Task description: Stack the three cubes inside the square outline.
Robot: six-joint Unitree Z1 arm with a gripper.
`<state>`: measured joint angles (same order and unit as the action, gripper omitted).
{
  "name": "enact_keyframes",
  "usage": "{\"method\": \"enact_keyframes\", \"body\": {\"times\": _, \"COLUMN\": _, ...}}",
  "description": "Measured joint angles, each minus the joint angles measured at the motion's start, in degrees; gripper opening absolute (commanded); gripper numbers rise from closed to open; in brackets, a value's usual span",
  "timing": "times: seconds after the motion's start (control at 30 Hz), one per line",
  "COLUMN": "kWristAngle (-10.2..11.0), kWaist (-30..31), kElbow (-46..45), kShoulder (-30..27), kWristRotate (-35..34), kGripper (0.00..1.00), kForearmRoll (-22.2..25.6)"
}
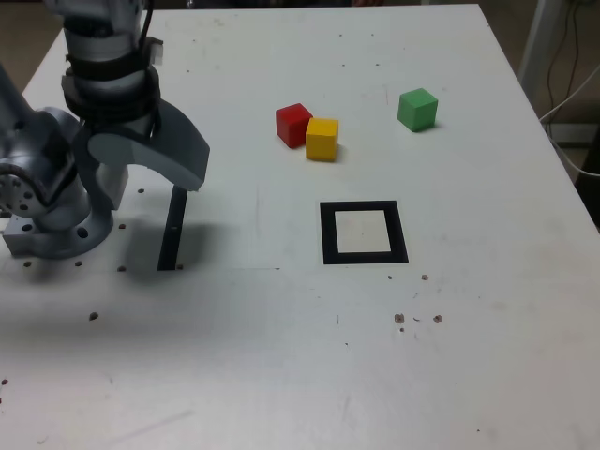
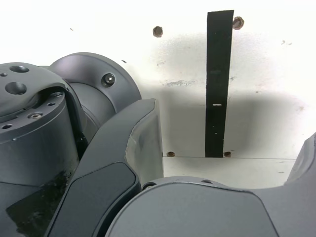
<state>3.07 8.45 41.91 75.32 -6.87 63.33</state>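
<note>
The red cube (image 1: 293, 124) and the yellow cube (image 1: 322, 139) sit touching each other on the white table, beyond the square outline (image 1: 364, 232). Further toward the exterior view's right, the green cube (image 1: 417, 109) stands alone. The outline's white centre is empty. My gripper (image 1: 155, 190) hangs folded next to the arm's base at the exterior view's left, far from all three cubes. Its jaws are spread wide with nothing between them. In the wrist view the gripper (image 2: 227, 148) frames only bare table and a black strip; no cube shows there.
A narrow black strip (image 1: 172, 230) lies on the table just below the gripper, also seen as the strip (image 2: 217, 84) in the wrist view. The arm's base (image 1: 42, 202) takes up the left edge. Cables (image 1: 572, 84) hang off the table's right side.
</note>
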Motion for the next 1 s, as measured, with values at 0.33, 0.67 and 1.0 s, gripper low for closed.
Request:
{"method": "enact_keyframes", "body": {"times": 0.33, "kWristAngle": 0.16, "kWaist": 0.00, "kElbow": -1.27, "kShoulder": -2.94, "kWristRotate": -2.25, "kGripper": 0.98, "kForearmRoll": -2.53}}
{"method": "enact_keyframes", "body": {"times": 0.67, "kWristAngle": 0.04, "kWaist": 0.00, "kElbow": -0.93, "kShoulder": -3.01, "kWristRotate": -4.10, "kGripper": 0.98, "kForearmRoll": -1.76}}
{"method": "enact_keyframes", "body": {"times": 1.0, "kWristAngle": 4.10, "kWaist": -1.39, "kElbow": 6.62, "kShoulder": -1.55, "kWristRotate": -3.41, "kGripper": 0.98, "kForearmRoll": 5.49}}
